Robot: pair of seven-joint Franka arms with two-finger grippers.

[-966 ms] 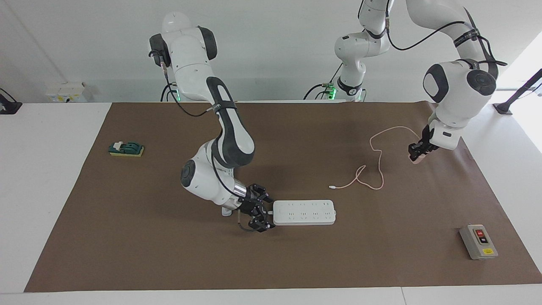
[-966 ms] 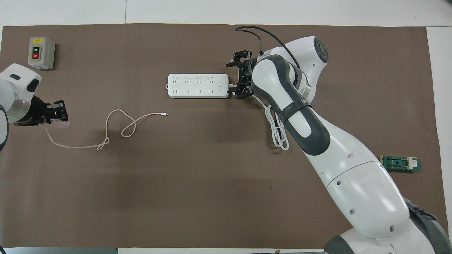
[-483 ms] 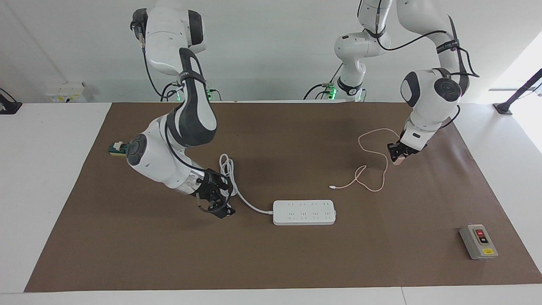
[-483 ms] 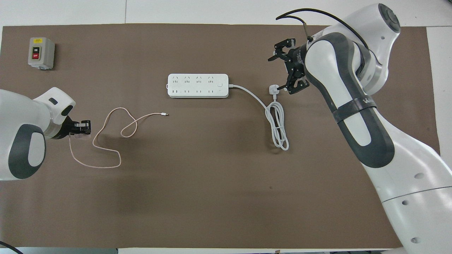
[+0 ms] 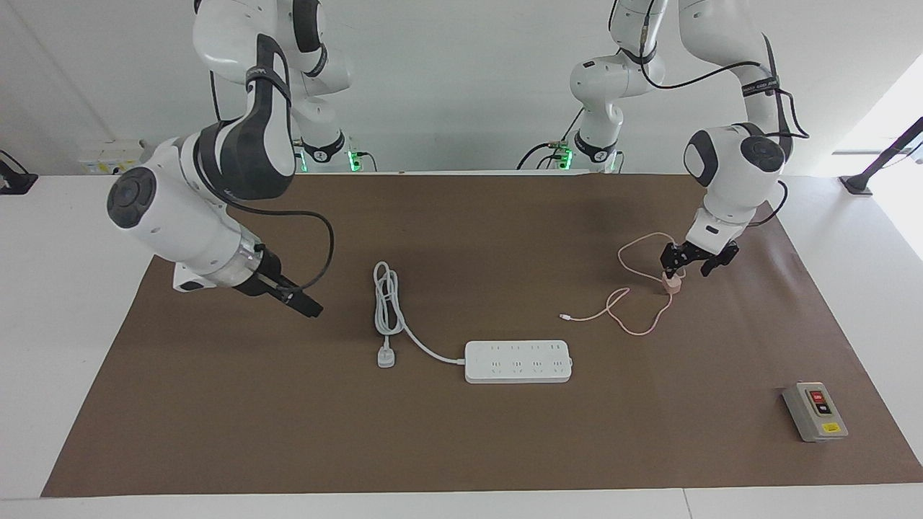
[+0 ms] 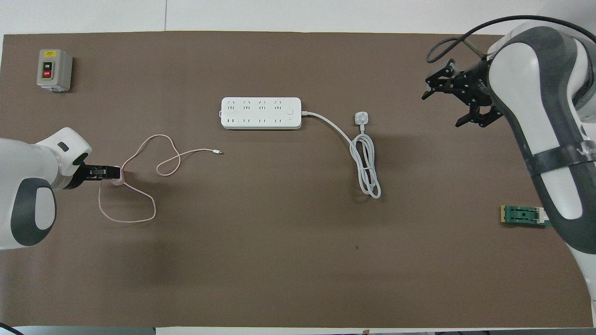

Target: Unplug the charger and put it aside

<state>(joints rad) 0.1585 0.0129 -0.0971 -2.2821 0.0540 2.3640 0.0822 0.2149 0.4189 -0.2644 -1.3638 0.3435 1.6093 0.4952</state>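
The charger (image 5: pixel 672 284), a small pale pink cube, rests on the brown mat toward the left arm's end of the table, unplugged from the white power strip (image 5: pixel 518 361). Its thin pink cable (image 5: pixel 570 317) loops over the mat toward the strip. My left gripper (image 5: pixel 686 269) hangs just over the cube with its fingers open and nothing between them. In the overhead view the charger (image 6: pixel 117 182) peeks out under the left gripper (image 6: pixel 111 172), and the cable (image 6: pixel 195 150) curls beside it. My right gripper (image 5: pixel 306 308) is raised and open over the mat at its own end, also seen from overhead (image 6: pixel 442 110).
The power strip (image 6: pixel 260 113) lies mid-table; its thick white cord (image 6: pixel 368 163) and plug (image 6: pixel 361 117) trail toward the right arm's end. A grey switch box (image 5: pixel 815 411) sits at the corner farthest from the robots. A small green part (image 6: pixel 524 215) lies by the right arm.
My left gripper came down with the charger, set it on the mat and opened. The right arm rose and swung away from the power strip toward its own end.
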